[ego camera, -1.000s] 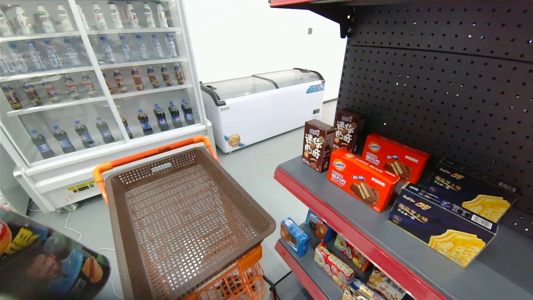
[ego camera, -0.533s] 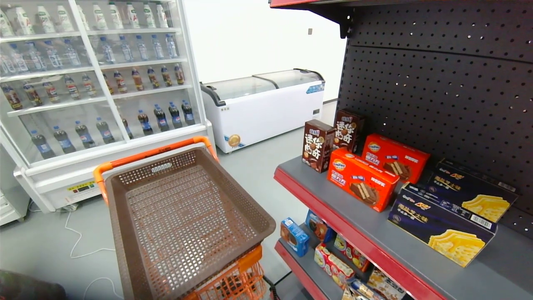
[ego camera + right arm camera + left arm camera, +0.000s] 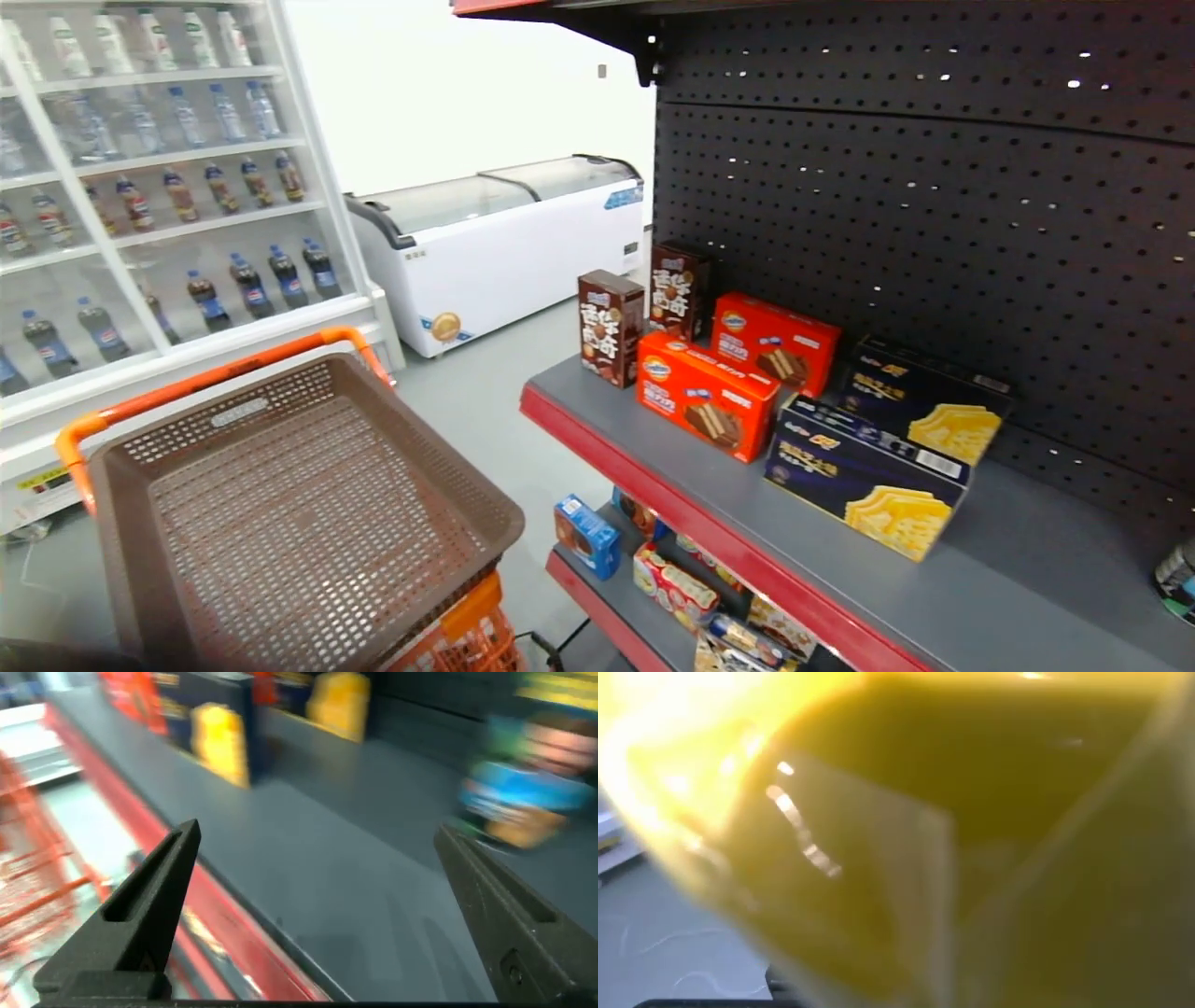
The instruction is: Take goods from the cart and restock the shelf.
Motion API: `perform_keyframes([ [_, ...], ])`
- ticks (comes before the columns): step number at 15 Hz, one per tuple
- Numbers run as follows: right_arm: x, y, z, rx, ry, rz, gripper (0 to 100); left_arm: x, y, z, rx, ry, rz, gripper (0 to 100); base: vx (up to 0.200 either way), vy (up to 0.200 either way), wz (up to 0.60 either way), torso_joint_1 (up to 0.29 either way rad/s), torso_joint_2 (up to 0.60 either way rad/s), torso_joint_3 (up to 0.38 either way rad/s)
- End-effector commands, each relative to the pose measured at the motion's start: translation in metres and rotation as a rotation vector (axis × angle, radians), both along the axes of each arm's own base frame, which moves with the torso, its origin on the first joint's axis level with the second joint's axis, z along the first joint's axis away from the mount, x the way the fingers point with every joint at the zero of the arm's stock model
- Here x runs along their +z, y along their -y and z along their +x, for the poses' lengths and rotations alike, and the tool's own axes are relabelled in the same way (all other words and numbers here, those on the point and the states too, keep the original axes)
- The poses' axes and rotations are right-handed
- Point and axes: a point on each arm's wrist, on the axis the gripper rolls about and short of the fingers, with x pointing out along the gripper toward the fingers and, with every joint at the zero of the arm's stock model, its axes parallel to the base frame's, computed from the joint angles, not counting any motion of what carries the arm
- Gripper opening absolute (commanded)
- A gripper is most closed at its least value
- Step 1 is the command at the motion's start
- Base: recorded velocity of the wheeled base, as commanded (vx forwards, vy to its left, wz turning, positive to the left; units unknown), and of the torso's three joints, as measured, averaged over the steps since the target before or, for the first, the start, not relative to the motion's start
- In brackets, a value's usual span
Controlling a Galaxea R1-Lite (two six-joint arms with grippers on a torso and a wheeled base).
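Observation:
The brown cart basket [image 3: 224, 415] with an orange handle stands at the lower left and holds nothing I can see. On the grey shelf board [image 3: 1027, 579] stand brown boxes [image 3: 610, 327], orange boxes [image 3: 707, 397] and dark blue boxes [image 3: 864, 476]. A colourful snack can stands at the shelf's far right edge. My right gripper [image 3: 318, 831] hangs open over the bare board, with the snack can [image 3: 523, 775] beyond its fingers. A shiny yellow snack can [image 3: 924, 831] hangs close before the left wrist camera above the floor and hides the left fingers.
A lower shelf [image 3: 597, 583] under the red edge carries small snack packs. A white chest freezer [image 3: 504, 252] and a glass drinks cooler [image 3: 168, 215] stand behind the cart. Grey floor lies between cart and shelf.
The head camera has turned right, so the whole picture slid left. The colourful can at the lower left a second ago dropped out of the head view. A can now shows at the shelf's right end.

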Motion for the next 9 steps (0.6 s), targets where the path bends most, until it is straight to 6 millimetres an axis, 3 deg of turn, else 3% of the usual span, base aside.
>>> perform_keyframes([
  [1,0.0000,0.0000,0.0000,0.001,0.000,0.000,100,-0.0004,-0.0001,-0.0012,-0.002,0.006,0.000,0,0.000,0.000,-0.60,0.002,0.00,0.002],
  [9,0.0000,0.0000,0.0000,0.001,0.000,0.000,100,-0.0011,0.0015,-0.0021,-0.074,0.009,-0.003,0,0.000,0.000,-0.60,0.003,0.00,0.000],
])
